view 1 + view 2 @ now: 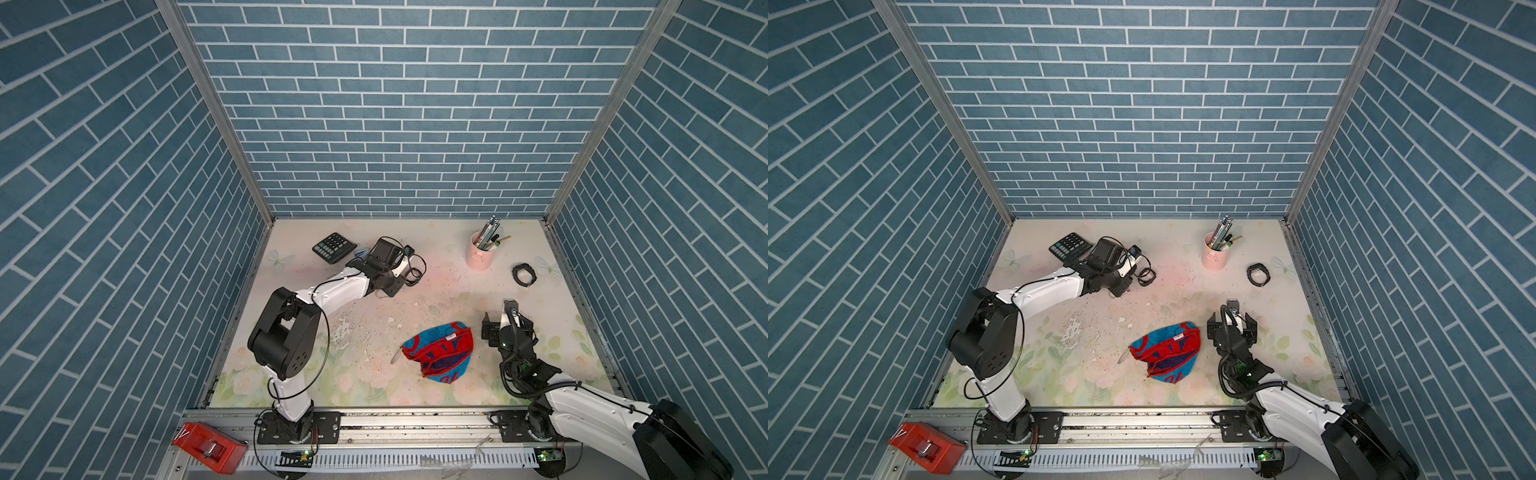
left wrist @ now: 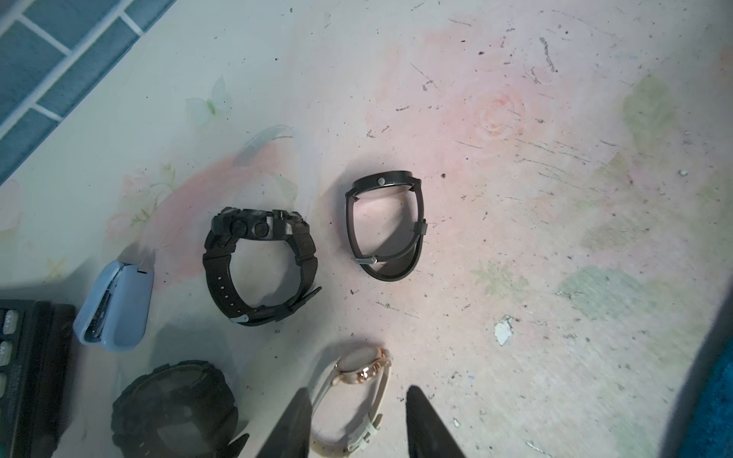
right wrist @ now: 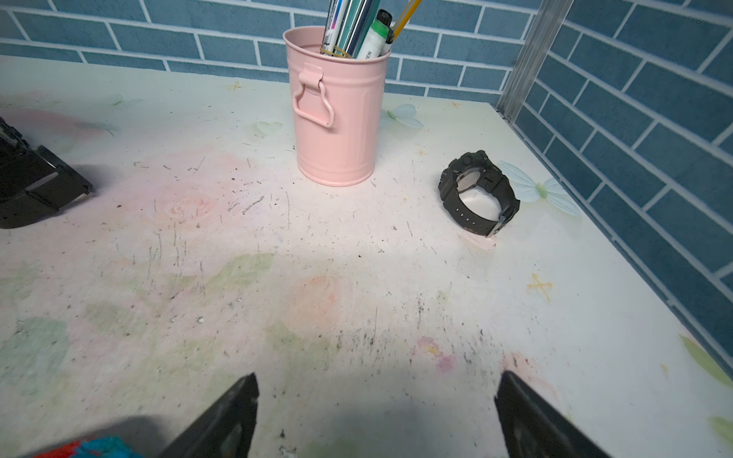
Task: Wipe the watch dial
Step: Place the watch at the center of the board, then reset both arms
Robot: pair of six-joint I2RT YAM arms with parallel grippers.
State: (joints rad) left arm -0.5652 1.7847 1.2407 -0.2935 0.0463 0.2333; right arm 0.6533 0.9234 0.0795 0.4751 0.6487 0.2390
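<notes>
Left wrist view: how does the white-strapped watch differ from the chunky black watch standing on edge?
The white-strapped watch has a slim pale band and a rose-gold case; the chunky black watch has a thick black band and a bulky case with round buttons. The white-strapped watch sits between the left tool's open fingers; the chunky black watch stands clear of them. Both rest on edge with bands fastened in a loop.
</notes>
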